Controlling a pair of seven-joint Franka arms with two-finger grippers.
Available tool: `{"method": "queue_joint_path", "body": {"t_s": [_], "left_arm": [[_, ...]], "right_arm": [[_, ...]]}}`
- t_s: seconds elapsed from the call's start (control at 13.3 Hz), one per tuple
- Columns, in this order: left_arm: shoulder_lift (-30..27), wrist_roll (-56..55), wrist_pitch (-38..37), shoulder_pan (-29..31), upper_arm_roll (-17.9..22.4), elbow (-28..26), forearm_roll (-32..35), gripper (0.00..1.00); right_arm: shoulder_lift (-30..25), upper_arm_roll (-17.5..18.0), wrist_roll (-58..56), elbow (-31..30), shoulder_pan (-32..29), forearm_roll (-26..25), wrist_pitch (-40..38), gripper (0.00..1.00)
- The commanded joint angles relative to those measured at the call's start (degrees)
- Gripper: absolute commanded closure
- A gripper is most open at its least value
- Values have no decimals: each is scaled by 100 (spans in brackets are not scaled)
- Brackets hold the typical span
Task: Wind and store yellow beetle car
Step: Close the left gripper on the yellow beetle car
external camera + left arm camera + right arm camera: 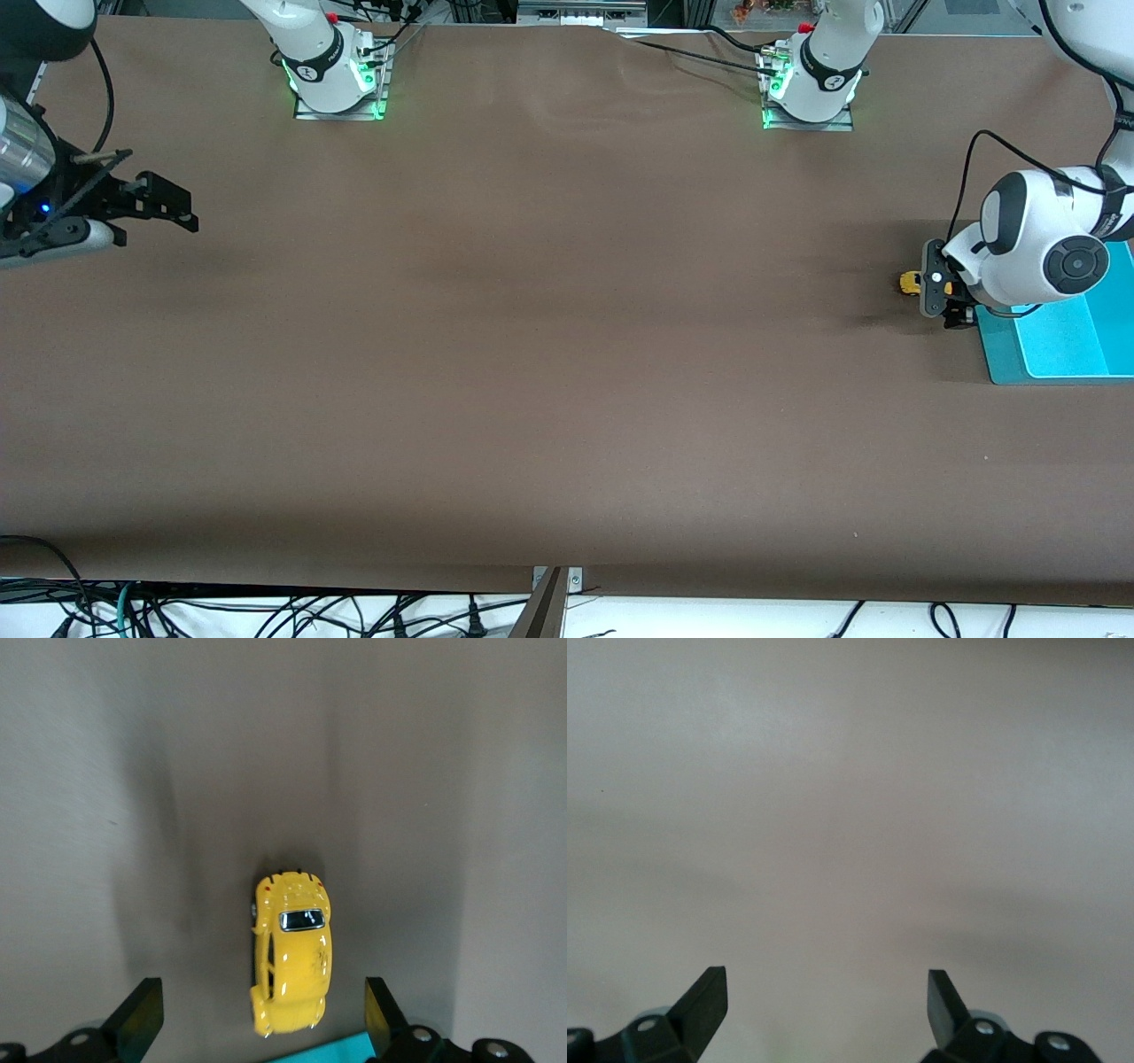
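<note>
The yellow beetle car [910, 283] stands on the brown table at the left arm's end, just beside the teal tray [1054, 341]. In the left wrist view the car [292, 961] lies roof up between my spread fingers, touching neither, with the tray's corner [328, 1052] at its end. My left gripper [943, 299] hangs open over the car, as its own view [261, 1014] also shows. My right gripper [168, 208] is open and empty over bare table at the right arm's end, waiting, and its view [826, 1005] shows only table.
The teal tray runs off the view's edge at the left arm's end. The two arm bases [337, 84] [808, 93] stand along the table's back edge. Cables hang below the table's front edge.
</note>
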Motion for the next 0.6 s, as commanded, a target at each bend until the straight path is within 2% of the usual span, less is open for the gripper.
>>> {"method": "queue_joint_path", "body": {"t_s": [0.0, 0.3, 0.53], "left_arm": [[-106, 131, 347, 196, -105, -380, 138, 0], [-71, 131, 1057, 362, -105, -819, 138, 0], [-89, 201, 1173, 389, -105, -846, 138, 0]], "right_arm": [[-29, -66, 152, 119, 53, -11, -189, 0], [-20, -75, 169, 129, 45, -168, -189, 0], [-20, -74, 187, 146, 45, -257, -180, 0]]}}
